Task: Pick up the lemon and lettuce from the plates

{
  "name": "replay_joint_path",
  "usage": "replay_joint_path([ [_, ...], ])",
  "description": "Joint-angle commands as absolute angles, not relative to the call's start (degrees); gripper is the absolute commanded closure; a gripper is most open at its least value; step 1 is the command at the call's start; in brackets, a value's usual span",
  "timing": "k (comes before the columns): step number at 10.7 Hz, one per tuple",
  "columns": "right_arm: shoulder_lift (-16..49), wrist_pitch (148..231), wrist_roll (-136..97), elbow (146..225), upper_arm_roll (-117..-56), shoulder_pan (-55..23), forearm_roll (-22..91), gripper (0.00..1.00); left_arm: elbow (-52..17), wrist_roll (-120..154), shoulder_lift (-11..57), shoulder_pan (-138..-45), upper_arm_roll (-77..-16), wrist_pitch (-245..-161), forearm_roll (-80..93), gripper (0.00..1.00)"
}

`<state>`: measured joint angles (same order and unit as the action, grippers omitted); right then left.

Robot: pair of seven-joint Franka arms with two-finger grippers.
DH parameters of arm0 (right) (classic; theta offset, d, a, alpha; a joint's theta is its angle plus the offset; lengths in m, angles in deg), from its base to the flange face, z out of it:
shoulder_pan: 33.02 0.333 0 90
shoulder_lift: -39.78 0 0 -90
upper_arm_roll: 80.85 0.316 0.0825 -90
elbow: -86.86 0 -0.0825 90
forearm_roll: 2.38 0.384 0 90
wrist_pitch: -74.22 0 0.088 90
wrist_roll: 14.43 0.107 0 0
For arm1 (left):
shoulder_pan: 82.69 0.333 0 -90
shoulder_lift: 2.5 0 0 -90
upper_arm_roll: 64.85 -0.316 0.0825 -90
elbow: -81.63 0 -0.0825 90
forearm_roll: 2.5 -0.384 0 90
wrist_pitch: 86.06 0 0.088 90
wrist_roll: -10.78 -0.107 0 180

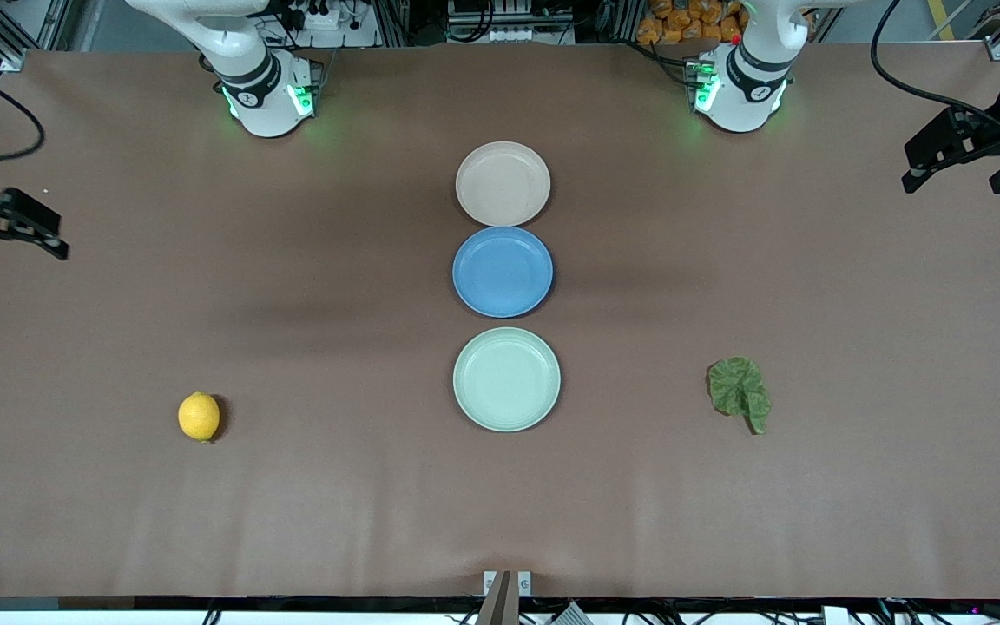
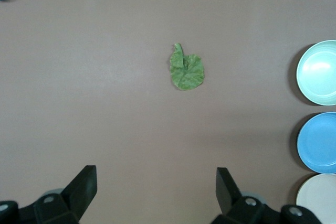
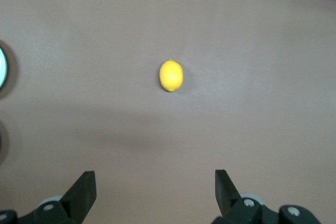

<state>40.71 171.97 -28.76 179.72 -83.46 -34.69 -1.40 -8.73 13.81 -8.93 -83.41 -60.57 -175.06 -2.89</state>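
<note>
The yellow lemon (image 1: 199, 417) lies on the bare table toward the right arm's end, on no plate; it also shows in the right wrist view (image 3: 171, 75). The green lettuce (image 1: 739, 391) lies on the bare table toward the left arm's end, also in the left wrist view (image 2: 186, 70). The beige plate (image 1: 503, 184) and the mint plate (image 1: 507, 379) stand empty in the middle. My right gripper (image 1: 18, 253) (image 3: 155, 184) hangs open and empty over the table's edge at its end. My left gripper (image 1: 956, 184) (image 2: 156, 182) hangs open and empty over its end.
An empty blue plate (image 1: 503, 272) sits between the beige and mint plates, the three in a line running toward the front camera. The arm bases (image 1: 270, 95) (image 1: 739, 87) stand along the table's edge farthest from the front camera.
</note>
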Motion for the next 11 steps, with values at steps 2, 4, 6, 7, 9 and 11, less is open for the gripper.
replay_joint_path([
  [2, 38.64, 165.91, -25.61, 175.37, -84.8, -33.9, -3.61, 0.0, -7.93, 12.19, -8.65, -82.95, -60.46, -174.04, -3.2, 0.0],
  [4, 38.64, 165.11, -24.18, 175.46, -84.8, -34.16, -3.35, 0.0, -7.93, 12.19, -8.65, -82.95, -60.55, -173.6, -3.2, 0.0],
  [6, 38.64, 164.67, -24.18, 175.46, -84.8, -34.95, -3.26, 0.0, -7.85, 12.19, -8.57, -82.95, -60.46, -173.42, -3.2, 0.0],
  [7, 38.64, 164.23, -24.1, 175.46, -84.8, -34.95, -2.91, 0.0, -7.93, 12.19, -8.65, -82.95, -60.46, -173.33, -3.2, 0.0],
  [9, 38.72, 164.57, -24.27, 175.28, -84.8, -34.95, -2.91, 0.0, -7.93, 12.19, -8.57, -82.95, -60.46, -173.24, -3.2, 0.0],
  [11, 38.72, 164.84, -24.27, 175.28, -84.8, -34.95, -2.82, 0.0, -7.85, 12.19, -8.31, -82.95, -60.46, -173.24, -3.2, 0.0],
])
